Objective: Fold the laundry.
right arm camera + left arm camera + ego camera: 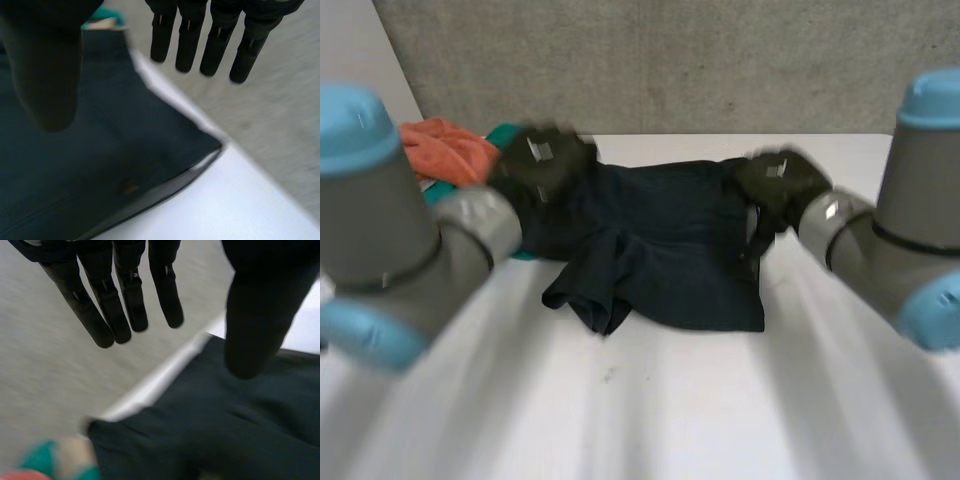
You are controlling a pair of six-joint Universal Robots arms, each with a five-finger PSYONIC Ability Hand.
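1. Dark shorts (660, 250): lie spread on the white worktop (650, 410), between the two arms. The far edge runs crosswise from one hand to the other, and the near left part is bunched and turned under.
2. Left hand (542, 160): passes over the far left corner of the shorts. In its wrist view the fingers (125, 305) are straight and set wide from the thumb (257, 320), holding nothing.
3. Right hand (782, 182): passes over the far right corner. Its fingers (187, 45) are straight and well apart from the thumb (45, 75), holding nothing.
4. Governing relation: at each corner the far edge of the shorts passes through the gap between thumb and fingers, with the thumb over the cloth and the fingers out past the edge. Each hand is nearest its own corner.
5. Judgement: both hands look to be passing over the far edge, not dropping to pinch it. Neither touches the cloth as far as can be seen.
6. Other stock: orange cloth (445, 150) and teal cloth (37, 457), heaped just beside the shorts' far left corner. They are near enough to be caught in a pinch at that corner.
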